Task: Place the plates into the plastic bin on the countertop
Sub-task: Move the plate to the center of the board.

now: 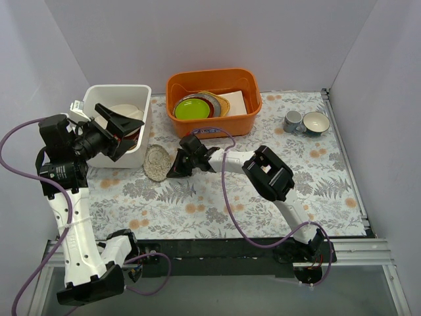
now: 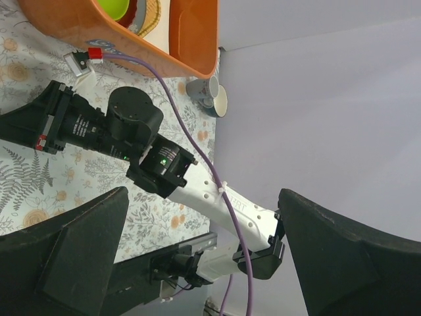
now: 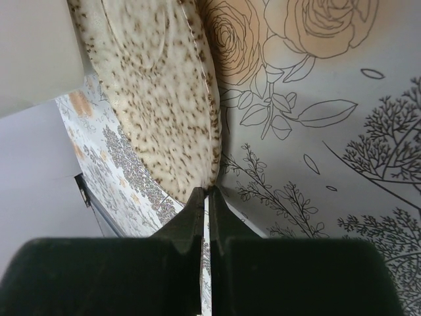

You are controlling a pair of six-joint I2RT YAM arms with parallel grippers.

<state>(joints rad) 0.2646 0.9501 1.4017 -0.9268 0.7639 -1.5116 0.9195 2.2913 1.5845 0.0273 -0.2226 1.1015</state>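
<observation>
The left gripper (image 1: 135, 135) hangs over the white bin (image 1: 118, 87) at the back left of the countertop (image 1: 217, 217). Its fingers are spread wide with nothing between them. Its wrist camera looks out between the two dark fingers at the right arm (image 2: 131, 141) stretched across the fern print. Inside the bin, under that gripper, a cream plate (image 1: 125, 110) shows, with a sliver of red at its edge.

The speckled plate (image 1: 155, 163) is outside the bin – it stands tilted on its edge on the countertop, right against the bin's near right corner. The right gripper (image 1: 176, 166) reaches in low from the right and meets the plate's side. From its wrist camera the fingers (image 3: 191, 217) are clenched to a hairline slit, their tips right at the lower rim of the speckled plate (image 3: 158, 99). I cannot tell whether the rim is actually nipped between them.

Behind, the orange tub (image 1: 214, 125) holds a lime-green plate (image 1: 192, 108) along with other plates. Two cups (image 1: 306, 123) sit close together at the back right.
</observation>
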